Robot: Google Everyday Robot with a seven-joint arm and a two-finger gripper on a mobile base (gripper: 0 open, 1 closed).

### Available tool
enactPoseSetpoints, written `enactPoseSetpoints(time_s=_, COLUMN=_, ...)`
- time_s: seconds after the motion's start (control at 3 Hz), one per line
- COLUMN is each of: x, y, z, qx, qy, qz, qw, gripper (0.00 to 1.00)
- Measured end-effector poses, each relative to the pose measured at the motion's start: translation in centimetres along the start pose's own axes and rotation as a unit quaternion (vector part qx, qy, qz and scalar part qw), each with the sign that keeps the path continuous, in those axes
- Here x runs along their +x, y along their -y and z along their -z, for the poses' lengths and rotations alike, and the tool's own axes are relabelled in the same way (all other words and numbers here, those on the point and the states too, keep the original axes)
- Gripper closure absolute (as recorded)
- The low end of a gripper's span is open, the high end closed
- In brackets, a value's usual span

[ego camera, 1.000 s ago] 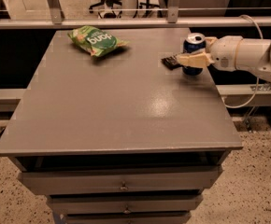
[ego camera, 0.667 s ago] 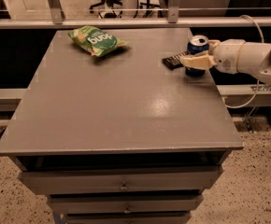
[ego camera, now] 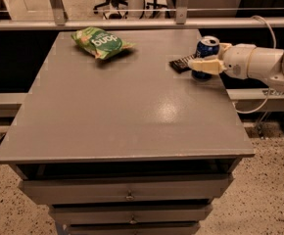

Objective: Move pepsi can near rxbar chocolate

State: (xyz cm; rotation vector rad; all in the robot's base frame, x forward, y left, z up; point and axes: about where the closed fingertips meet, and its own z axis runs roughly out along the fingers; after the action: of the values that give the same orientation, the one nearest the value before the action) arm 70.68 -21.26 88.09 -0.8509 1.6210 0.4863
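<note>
Nearest, drawers [ego camera: 127, 192] stacked under the front lip of the table [ego camera: 122, 126], shut and no part of the job. Farther back on the grey top, toward the right edge, the gripper [ego camera: 205, 56], stretched in sideways from the right on a thick white arm [ego camera: 259, 62] and held low, level with the can's body, presumably to leave it upright without tipping. Opened around the can [ego camera: 208, 44]: one of the pale fingers [ego camera: 204, 65] laid across the near side, the other tucked behind the far side, blue body and silver top showing between. Gripped until just now by the sides and not the top, likely to keep the can vertical and leave the base free to meet the table flat. Base on the surface or just off it: impossible to tell. Just left of the can and a little farther back, the bar [ego camera: 181, 62], flat in its black wrapper, lying at an angle, close beside the near fingertip; touching or not, unclear. Judged from that closeness, goal as good as met, with only backing out rightward, away from the bar, left to do; some risk of nudging the bar or toppling the can on a careless exit. Well apart at the far left, a green snack bag [ego camera: 101, 42], crumpled and out of the way. Beyond it all, a metal rail [ego camera: 132, 23] along the table's back edge.
</note>
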Motion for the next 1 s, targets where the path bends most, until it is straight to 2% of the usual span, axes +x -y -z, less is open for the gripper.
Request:
enactPoseSetpoints(time_s=0.33, x=0.0, y=0.0, z=0.0, qx=0.0, qy=0.0, qz=0.0, qw=1.0, gripper=0.0)
enactPoseSetpoints(time_s=0.67, x=-0.7, y=-0.1, z=1.6, qx=-0.009, qy=0.008, qz=0.012, qw=0.9999, gripper=0.0)
enactPoseSetpoints(time_s=1.0, x=-2.4, y=-0.8, z=7.4, qx=0.007, qy=0.0, qz=0.035, qw=0.9994, gripper=0.0)
